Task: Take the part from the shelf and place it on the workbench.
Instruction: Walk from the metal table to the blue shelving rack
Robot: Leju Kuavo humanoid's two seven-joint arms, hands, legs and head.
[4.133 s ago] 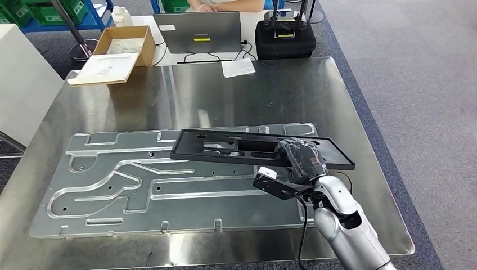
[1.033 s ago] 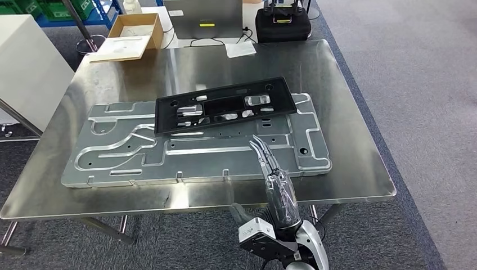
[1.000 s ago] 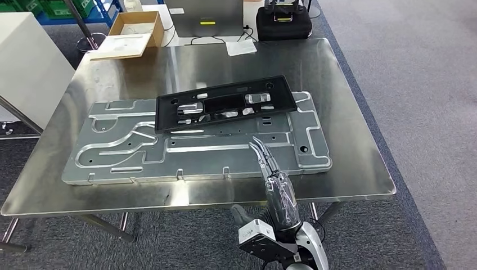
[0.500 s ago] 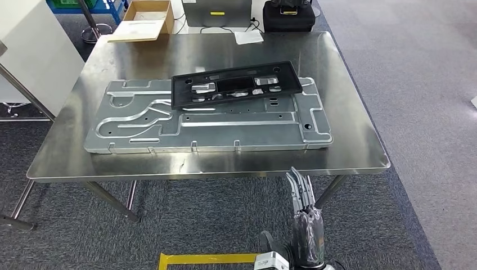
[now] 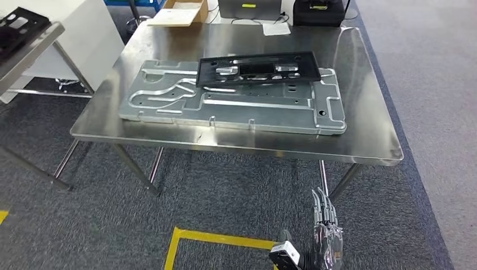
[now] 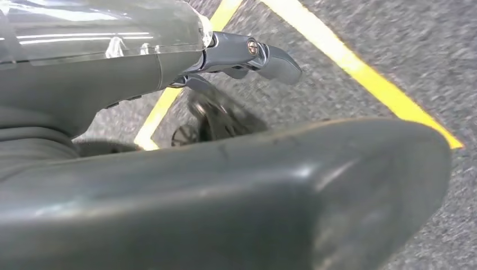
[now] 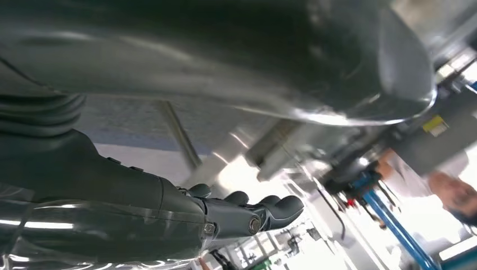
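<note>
- Head view: you see the black part (image 5: 257,68) lying flat on the grey metal plate (image 5: 236,101) on the worktop (image 5: 371,147), its long axis running across the worktop from side to side. By my reading the placing is done. Your right hand (image 5: 326,236) hangs low over the carpet near the yellow floor line (image 5: 225,241), well apart from the part, which lies up and ahead of it; its fingers (image 5: 322,205) are straight, close together, and hold nothing. A second black part (image 5: 19,22) sits on the shelf (image 5: 34,42) at far left (likely the next pick, and it lies toward the left arm's side).
- Left wrist view: you see the left hand (image 6: 169,73) over carpet and yellow tape; its fingers are stretched out and touch nothing.
- Right wrist view: you see the right hand's fingers loosely extended, empty (background is blurred, so judge nothing else from it).
</note>
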